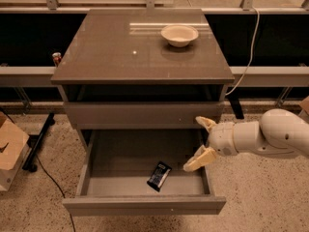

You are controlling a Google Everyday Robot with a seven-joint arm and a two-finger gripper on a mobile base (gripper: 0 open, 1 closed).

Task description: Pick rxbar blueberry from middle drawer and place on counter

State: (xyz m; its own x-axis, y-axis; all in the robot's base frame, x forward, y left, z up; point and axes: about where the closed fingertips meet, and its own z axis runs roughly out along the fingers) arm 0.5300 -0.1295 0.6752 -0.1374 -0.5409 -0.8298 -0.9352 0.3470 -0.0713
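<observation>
The rxbar blueberry (159, 175), a small dark bar with pale print, lies flat on the floor of the open middle drawer (145, 204), right of centre and near the front. My gripper (201, 140) comes in from the right on a white arm. It is open and empty, over the drawer's right side, up and to the right of the bar. One finger (205, 123) is by the drawer front above and the other (199, 160) hangs lower over the drawer. The counter (116, 52) is the glossy grey-brown top of the cabinet.
A white bowl (179, 35) stands at the back right of the counter. A closed drawer front (140, 114) sits above the open drawer. A cardboard box (8, 149) and a black cable lie on the floor to the left. A white cable hangs at the right.
</observation>
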